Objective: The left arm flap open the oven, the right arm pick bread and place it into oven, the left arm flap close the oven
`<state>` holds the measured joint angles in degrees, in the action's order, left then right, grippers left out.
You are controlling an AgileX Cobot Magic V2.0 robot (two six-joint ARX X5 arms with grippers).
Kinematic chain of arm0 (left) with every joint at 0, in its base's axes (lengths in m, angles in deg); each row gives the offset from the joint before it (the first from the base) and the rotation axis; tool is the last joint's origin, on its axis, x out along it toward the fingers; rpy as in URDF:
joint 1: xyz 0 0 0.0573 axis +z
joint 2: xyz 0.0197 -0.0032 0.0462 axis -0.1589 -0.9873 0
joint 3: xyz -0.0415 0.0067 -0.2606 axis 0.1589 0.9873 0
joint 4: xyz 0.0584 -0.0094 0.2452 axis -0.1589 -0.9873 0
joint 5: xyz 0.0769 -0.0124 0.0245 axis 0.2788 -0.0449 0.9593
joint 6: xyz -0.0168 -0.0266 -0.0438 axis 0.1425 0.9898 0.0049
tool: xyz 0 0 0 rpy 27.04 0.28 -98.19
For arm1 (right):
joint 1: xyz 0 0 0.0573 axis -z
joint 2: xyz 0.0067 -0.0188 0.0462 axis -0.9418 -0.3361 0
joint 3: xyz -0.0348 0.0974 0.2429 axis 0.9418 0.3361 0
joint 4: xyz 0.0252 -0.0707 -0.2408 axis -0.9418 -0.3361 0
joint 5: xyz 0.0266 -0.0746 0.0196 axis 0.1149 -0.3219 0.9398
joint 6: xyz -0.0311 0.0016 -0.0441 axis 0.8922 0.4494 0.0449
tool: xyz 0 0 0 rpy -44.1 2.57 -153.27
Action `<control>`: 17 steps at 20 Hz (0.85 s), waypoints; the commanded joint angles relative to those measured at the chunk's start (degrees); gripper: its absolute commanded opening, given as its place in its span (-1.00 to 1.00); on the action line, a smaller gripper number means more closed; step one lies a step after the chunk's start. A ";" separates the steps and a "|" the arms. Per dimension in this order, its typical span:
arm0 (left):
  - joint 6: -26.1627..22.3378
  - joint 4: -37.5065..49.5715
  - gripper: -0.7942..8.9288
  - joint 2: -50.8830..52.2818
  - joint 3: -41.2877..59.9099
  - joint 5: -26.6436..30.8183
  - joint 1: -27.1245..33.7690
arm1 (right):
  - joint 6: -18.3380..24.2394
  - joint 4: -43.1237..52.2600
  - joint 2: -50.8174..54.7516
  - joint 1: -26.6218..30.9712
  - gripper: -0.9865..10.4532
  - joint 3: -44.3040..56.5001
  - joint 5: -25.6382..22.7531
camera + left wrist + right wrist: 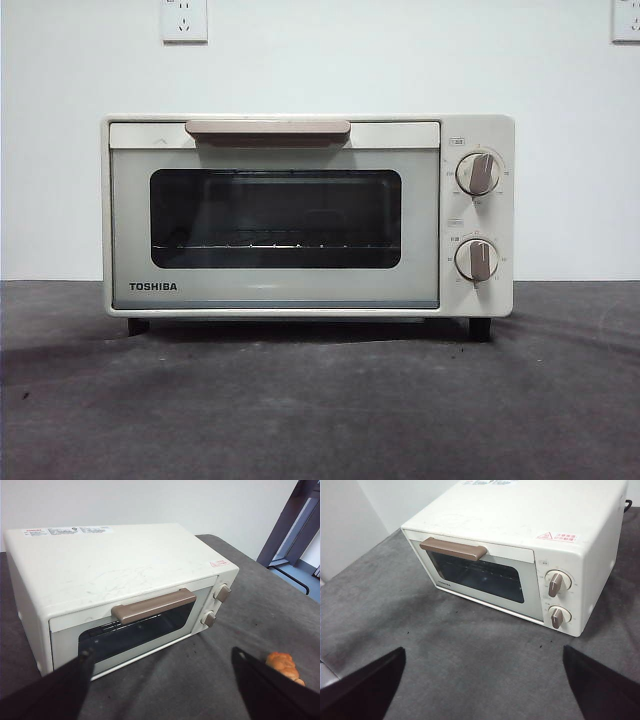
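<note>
The cream-white TOSHIBA oven point(300, 215) stands on the dark table with its door shut; its brown bar handle point(267, 130) runs along the door's top edge. Its wire rack shows through the dark window. The oven point(115, 585) lies ahead of my left gripper point(162, 680), which hangs open above the table in front of it and holds nothing. The bread point(284, 666), a small golden-orange loaf, lies on the table partly behind one left jaw. My right gripper point(482, 680) is open and empty, above the table before the oven point(520, 550). No bread shows in the front view.
The oven has two knobs point(477, 173) on its right panel. A white wall with sockets point(184, 20) stands behind it. The grey table point(320, 410) stretches in front. A dark window frame point(295, 525) is off to one side in the left wrist view.
</note>
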<state>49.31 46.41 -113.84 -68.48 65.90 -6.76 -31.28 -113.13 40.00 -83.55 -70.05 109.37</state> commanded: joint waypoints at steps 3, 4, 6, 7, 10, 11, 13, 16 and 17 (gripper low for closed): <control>-0.26 0.61 0.13 -0.33 -0.85 -0.37 -0.26 | -8.76 -0.39 -2.89 -0.28 0.08 -0.96 -3.13; -0.26 0.66 0.13 -0.33 -0.85 -0.37 -0.26 | -10.38 -1.27 -3.98 -0.28 0.08 -0.94 -3.91; -0.26 0.74 0.13 -0.33 -0.85 -0.37 -0.26 | -13.18 -4.13 -6.88 -0.28 0.08 -0.94 -6.45; -0.26 0.83 0.13 -0.33 -0.85 -0.37 -0.26 | -14.36 -6.14 -8.76 -0.28 0.08 -0.92 -8.17; -0.28 0.90 0.13 -0.33 -0.85 -0.37 -0.26 | -15.26 -12.11 -15.58 -0.28 0.08 -0.90 -12.50; -0.28 0.90 0.13 -0.33 -0.85 -0.35 -0.26 | -15.19 -13.60 -17.90 -0.28 0.08 -0.90 -13.42; -0.28 0.90 0.13 -0.31 -0.85 -0.35 -0.26 | -15.19 -15.96 -23.06 -0.28 0.08 -0.90 -14.86; -0.28 0.90 0.13 -0.31 -0.85 -0.35 -0.26 | -15.15 -17.46 -29.83 -0.28 0.08 -0.90 -15.89; -0.28 0.92 0.13 -0.33 -0.85 -0.33 -0.24 | -15.41 -17.66 -32.94 -0.28 0.08 -0.90 -16.26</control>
<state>49.31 46.51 -113.84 -68.48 65.92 -6.76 -45.84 -130.66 7.74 -83.55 -70.31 93.17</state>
